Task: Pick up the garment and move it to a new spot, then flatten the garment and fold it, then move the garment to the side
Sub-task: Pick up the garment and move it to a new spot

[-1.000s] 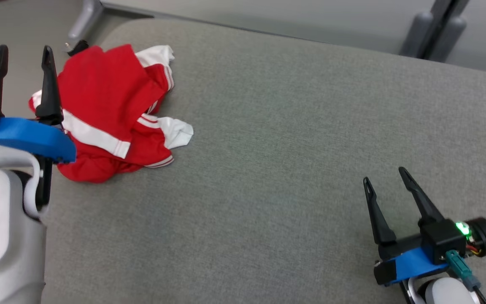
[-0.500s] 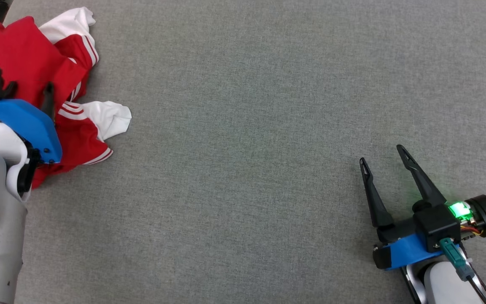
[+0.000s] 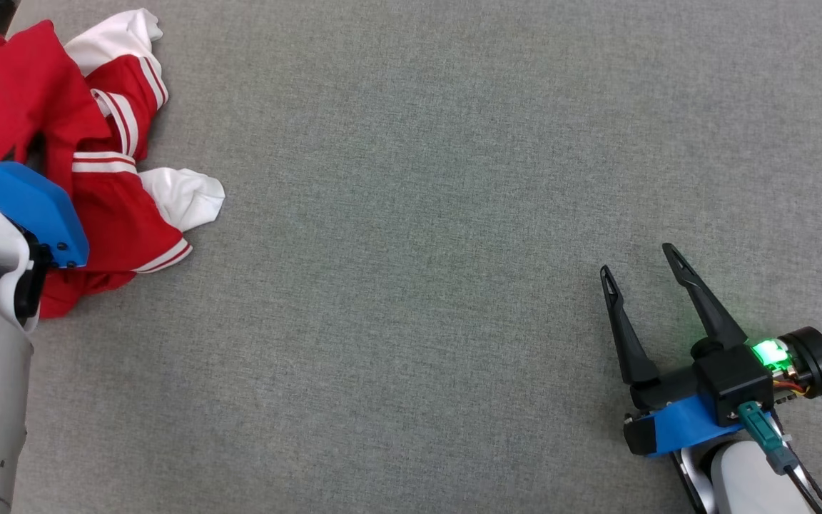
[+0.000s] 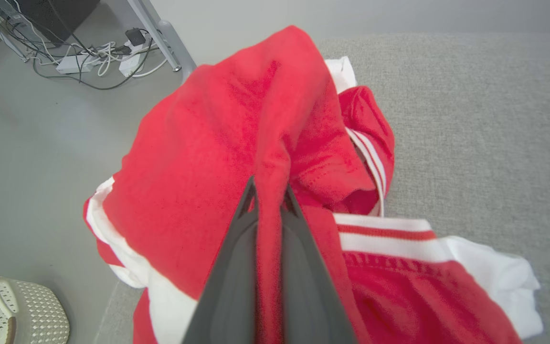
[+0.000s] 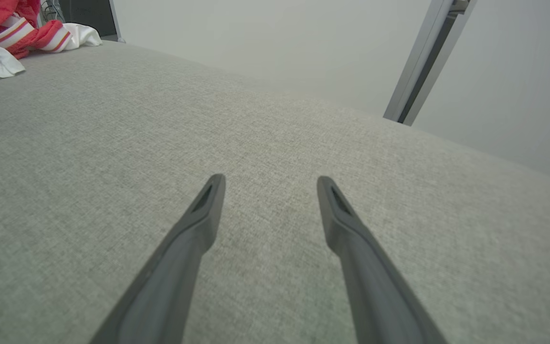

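Observation:
The garment (image 3: 104,207) is red with white stripes and white sleeve ends, and lies crumpled at the table's far left edge. In the left wrist view my left gripper (image 4: 269,191) is shut on a raised fold of the garment (image 4: 208,143), red cloth pinched between the two fingers. In the head view that arm's blue wrist mount (image 3: 26,207) covers part of the cloth. My right gripper (image 3: 636,260) stands open at the lower right, low over bare table, far from the cloth. The right wrist view has the right gripper (image 5: 270,180) holding nothing, with the garment (image 5: 22,31) far off at the upper left.
The grey fabric-covered table (image 3: 418,214) stretches wide between the two arms. Past its left edge the left wrist view shows floor with cables and a power strip (image 4: 89,62), a table leg (image 4: 170,43) and a cream basket (image 4: 12,310).
My left gripper has shut on a fold of the garment, and the cloth has bunched up around it. The head camera tilted down earlier. The right gripper stays open but has moved a little lower.

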Motion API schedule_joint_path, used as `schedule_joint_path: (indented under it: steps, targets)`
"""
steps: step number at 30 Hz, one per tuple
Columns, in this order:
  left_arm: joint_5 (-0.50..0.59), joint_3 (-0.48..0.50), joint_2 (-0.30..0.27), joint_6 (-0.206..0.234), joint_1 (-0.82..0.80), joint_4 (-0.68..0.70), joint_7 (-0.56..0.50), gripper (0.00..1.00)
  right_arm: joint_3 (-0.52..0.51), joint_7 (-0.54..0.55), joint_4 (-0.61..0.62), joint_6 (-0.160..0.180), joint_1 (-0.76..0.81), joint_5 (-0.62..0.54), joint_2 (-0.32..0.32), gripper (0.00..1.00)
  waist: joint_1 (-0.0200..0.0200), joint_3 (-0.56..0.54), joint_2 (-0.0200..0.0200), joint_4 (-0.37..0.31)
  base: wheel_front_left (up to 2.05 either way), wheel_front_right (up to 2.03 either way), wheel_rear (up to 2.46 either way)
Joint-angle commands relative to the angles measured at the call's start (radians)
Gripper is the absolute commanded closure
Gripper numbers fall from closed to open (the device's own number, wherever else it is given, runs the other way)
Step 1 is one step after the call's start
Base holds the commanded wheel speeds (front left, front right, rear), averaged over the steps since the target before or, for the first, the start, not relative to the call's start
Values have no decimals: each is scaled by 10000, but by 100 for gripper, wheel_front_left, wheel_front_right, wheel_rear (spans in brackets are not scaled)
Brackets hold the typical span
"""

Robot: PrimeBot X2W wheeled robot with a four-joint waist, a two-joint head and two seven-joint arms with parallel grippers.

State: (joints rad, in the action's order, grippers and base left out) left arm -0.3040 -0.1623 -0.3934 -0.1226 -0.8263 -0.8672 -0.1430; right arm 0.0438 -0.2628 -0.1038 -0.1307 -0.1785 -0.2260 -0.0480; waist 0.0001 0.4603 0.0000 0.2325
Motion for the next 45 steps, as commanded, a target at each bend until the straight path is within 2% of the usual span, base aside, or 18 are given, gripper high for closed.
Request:
schedule_joint_path:
  steps: [1,11,19,25,29,36,41,45]
  targets:
    - [-91,95,-32,16,-237,5,211,100,23,-31,-16,-1,-157,46,-43,0,-1,-37,0,0,0,0,0]
    - [-900,461,-192,-70,-816,509,1198,100,-1,-31,-144,-1,-9,255,-43,0,-1,-586,0,-50,0,0,0]
    - [-908,-81,-503,-104,-1278,2047,1225,100,-9,-31,-251,-1,242,679,-43,0,-1,-1372,0,-207,0,0,0]
    - [-1012,-925,-261,-97,-1564,3759,807,100,-4,-31,-339,-1,384,1147,-43,0,-1,-2065,0,-648,0,0,0]
    - [-1270,-1517,224,-71,-1731,4960,359,100,-129,-31,-366,-1,464,1479,-41,0,-1,-2492,0,-1157,0,0,0]
    - [-2115,-2407,1695,-70,-1883,6559,-440,100,-738,-31,-354,-1,664,1928,-37,0,-1,-2818,0,-2219,0,0,0]
    - [-2522,-2908,2692,46,-1914,7056,-624,100,-1360,-31,-251,-1,691,2084,-34,0,-1,-2619,0,-2885,0,0,0]
    - [-2606,-3269,2979,159,-1566,6915,-674,100,-1672,-31,-203,-2,639,2205,-32,0,-1,-2383,0,-3184,0,0,0]
